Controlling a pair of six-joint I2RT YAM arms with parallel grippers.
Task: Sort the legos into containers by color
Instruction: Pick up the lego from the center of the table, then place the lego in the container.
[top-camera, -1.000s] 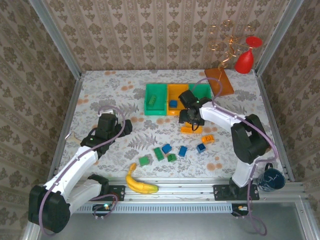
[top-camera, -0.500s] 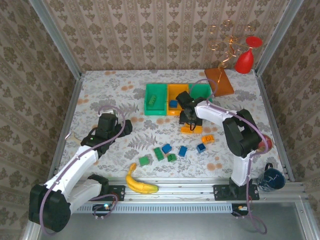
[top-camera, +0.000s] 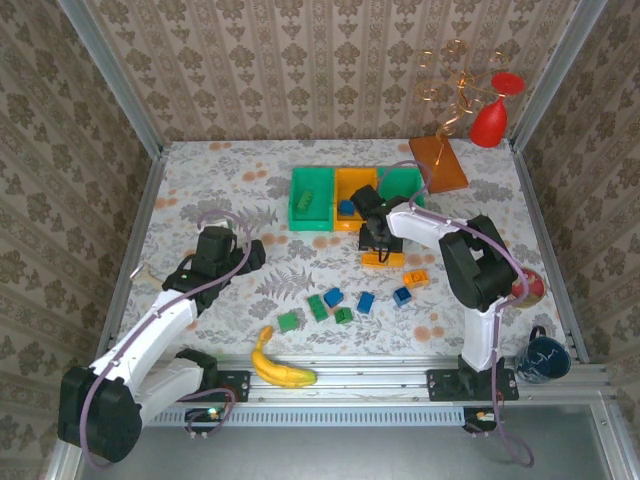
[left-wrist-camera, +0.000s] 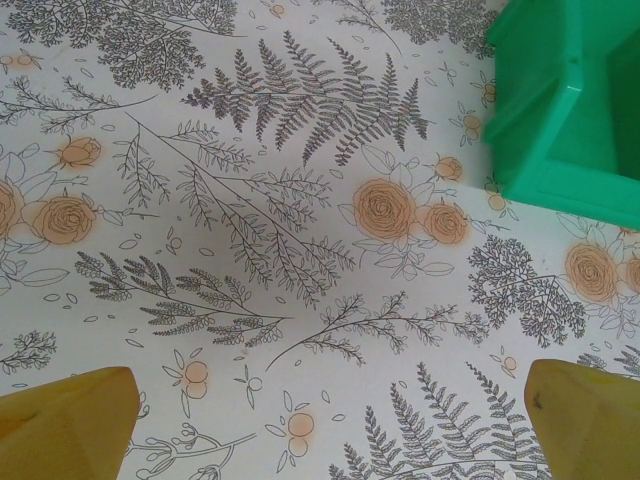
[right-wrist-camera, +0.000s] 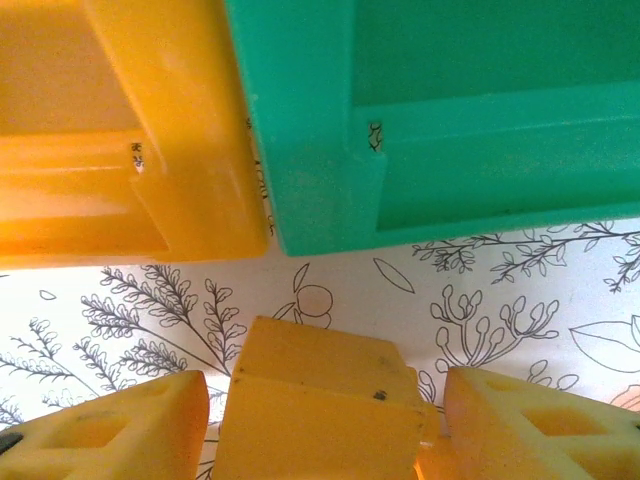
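My left arm (top-camera: 150, 330) is stretched forward from its base, wrist low. Left gripper (top-camera: 248, 252) points right and down, jaws wide apart, both fingers (left-wrist-camera: 70, 425) at the frame corners in the wrist view. My right arm (top-camera: 470, 262) is folded, forearm reaching left. Right gripper (top-camera: 378, 243) points down, its fingers (right-wrist-camera: 110, 430) flanking an orange brick (right-wrist-camera: 320, 400) closely. Contact is unclear.

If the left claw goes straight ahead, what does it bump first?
Probably the flowery tablecloth: the left gripper points at bare cloth. The green bin sits off to one side, though depth is unclear.
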